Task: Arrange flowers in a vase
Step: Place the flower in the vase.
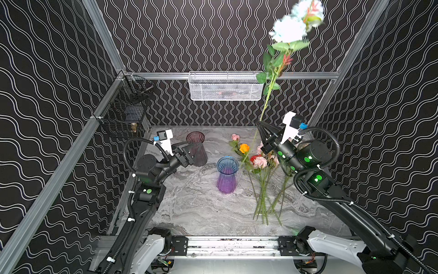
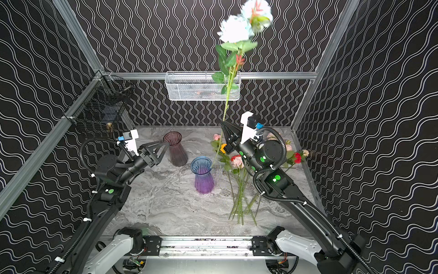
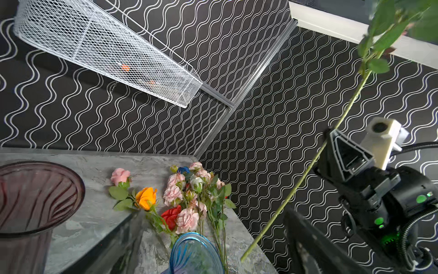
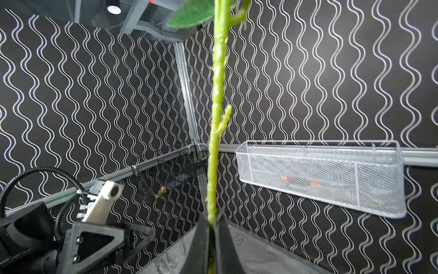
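Gripping white-blue peony spray (image 1: 288, 29) with right end effector (image 1: 259, 122) (left end effector (image 2: 166, 145) agape) above grey marbled worktop (image 1: 196, 206), black wavy-lined walls (image 1: 213, 35).

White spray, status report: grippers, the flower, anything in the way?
Right gripper shut on white spray, mid-stem, blooms high. Left gripper open, empty, beside dark vase. Stem tip near blue vase rim, not in. Path looks clear.

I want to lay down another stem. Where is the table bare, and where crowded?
Bare: the table between left arm, blue vase and front rail; also the back strip between dark vase and flowers. Crowded: the right side, where flowers lie below the right hand, which holds a stem.
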